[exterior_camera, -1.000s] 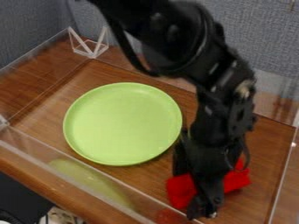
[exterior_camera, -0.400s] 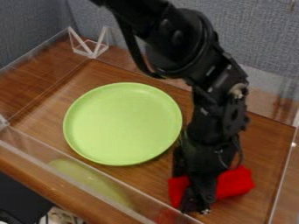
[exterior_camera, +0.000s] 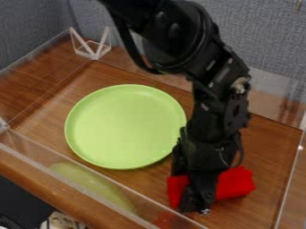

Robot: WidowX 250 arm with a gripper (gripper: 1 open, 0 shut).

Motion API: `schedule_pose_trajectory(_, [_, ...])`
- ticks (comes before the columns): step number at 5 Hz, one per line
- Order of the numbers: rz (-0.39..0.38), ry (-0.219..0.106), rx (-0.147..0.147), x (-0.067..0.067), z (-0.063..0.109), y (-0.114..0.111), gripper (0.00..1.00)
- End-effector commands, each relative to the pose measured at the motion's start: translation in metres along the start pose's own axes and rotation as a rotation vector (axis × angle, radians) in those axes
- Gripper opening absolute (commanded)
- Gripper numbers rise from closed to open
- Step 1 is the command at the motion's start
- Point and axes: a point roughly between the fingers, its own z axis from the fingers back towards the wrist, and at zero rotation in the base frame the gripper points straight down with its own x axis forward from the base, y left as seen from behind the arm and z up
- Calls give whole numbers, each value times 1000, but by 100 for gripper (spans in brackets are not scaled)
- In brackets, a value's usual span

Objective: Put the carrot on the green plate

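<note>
The carrot (exterior_camera: 235, 182), a bright red blunt-ended bar, lies across the wooden table near the front right corner. My black gripper (exterior_camera: 199, 197) comes straight down on its middle, and the fingers clamp the bar, whose red ends show on both sides. The middle of the bar is hidden behind the fingers. The green plate (exterior_camera: 120, 125), large, round and lime, lies flat to the left of the gripper with nothing on it. A small gap separates its right rim from the carrot.
A clear plastic wall (exterior_camera: 72, 183) runs round the wooden table (exterior_camera: 269, 143), close to the carrot at the front and right. A white wire stand (exterior_camera: 89, 42) sits at the back left corner. The black arm (exterior_camera: 180, 45) leans over the plate's far right side.
The fingers have closed in on the red bar. The wrist has shifted slightly left, and the bar has turned a little with it.
</note>
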Motion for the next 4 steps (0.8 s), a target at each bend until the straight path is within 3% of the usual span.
schedule_pose_trajectory(1, [55, -41, 27, 4, 4, 8, 100])
schedule_pose_trajectory(3, [51, -38, 30, 12, 3, -6, 100])
schedule_pose_trajectory(4, [59, -40, 32, 13, 4, -11, 0])
